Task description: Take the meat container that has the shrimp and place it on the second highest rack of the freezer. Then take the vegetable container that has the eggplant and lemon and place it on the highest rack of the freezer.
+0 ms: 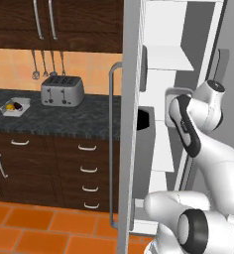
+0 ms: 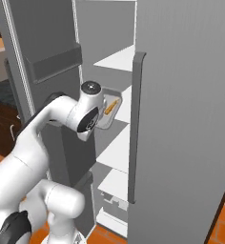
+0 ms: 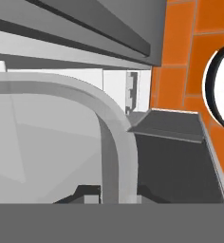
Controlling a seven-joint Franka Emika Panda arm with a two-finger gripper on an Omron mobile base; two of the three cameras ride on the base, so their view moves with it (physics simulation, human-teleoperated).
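Meat container: I see the shrimp in it, carried at the freezer mouth, at a middle shelf's height but tilted, not yet flat to slide in.
Gripper: looks clamped on the tray's near rim, though the fingertips are barely visible.
Vegetable container: on the counter, far left, with eggplant and lemon.
Clearance: open door on the left, handle edge on the right; a narrow lane.
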